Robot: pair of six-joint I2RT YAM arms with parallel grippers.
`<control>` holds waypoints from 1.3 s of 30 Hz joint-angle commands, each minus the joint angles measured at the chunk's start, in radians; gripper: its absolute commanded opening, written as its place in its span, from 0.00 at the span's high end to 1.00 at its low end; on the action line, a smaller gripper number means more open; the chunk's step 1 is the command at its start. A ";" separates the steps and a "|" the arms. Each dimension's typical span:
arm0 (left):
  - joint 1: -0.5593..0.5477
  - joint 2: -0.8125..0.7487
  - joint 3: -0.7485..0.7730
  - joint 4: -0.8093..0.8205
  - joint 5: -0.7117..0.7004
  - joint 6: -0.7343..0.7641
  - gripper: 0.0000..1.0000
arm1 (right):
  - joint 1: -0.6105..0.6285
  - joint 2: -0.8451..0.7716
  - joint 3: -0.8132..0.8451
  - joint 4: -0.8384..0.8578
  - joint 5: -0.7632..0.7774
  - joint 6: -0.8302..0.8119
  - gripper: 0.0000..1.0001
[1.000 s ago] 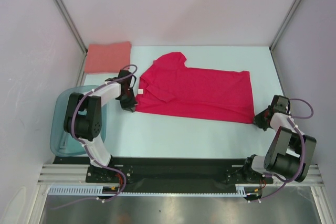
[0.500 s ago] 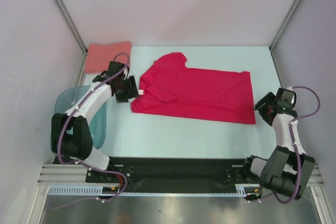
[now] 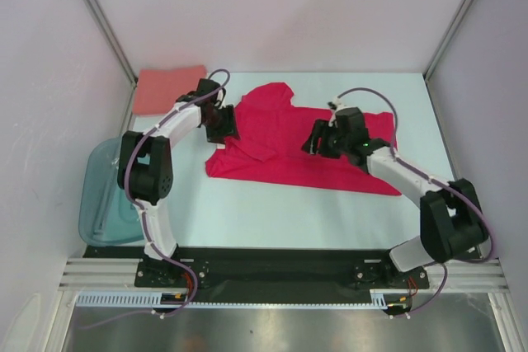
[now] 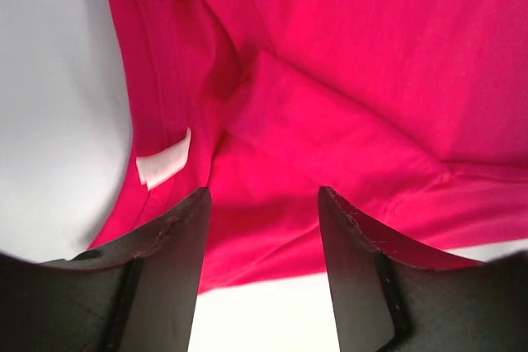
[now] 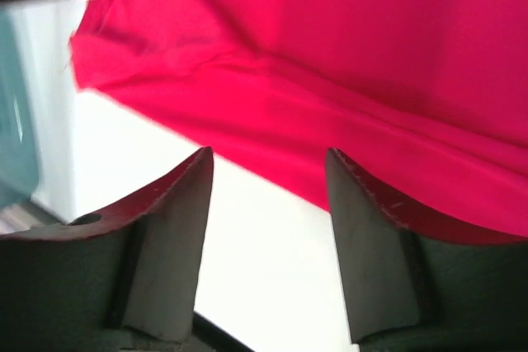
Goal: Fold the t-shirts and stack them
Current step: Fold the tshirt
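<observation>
Jaws apart and empty, left gripper (image 3: 223,121) hangs over the collar end and right gripper (image 3: 318,138) over the middle of the crimson t-shirt (image 3: 280,142), which lies flat on the table (image 3: 272,212), likely poised to pinch its next fold; salmon-pink t-shirt (image 3: 169,88) sits folded far-left.

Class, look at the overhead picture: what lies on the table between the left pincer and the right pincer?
In the top view, only the crimson t-shirt spans the stretch between the left pincer and the right pincer; both stand open.
</observation>
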 commanded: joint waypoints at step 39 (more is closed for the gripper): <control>-0.024 0.182 0.231 -0.020 -0.045 0.040 0.85 | 0.281 0.446 0.295 0.162 0.029 0.122 0.36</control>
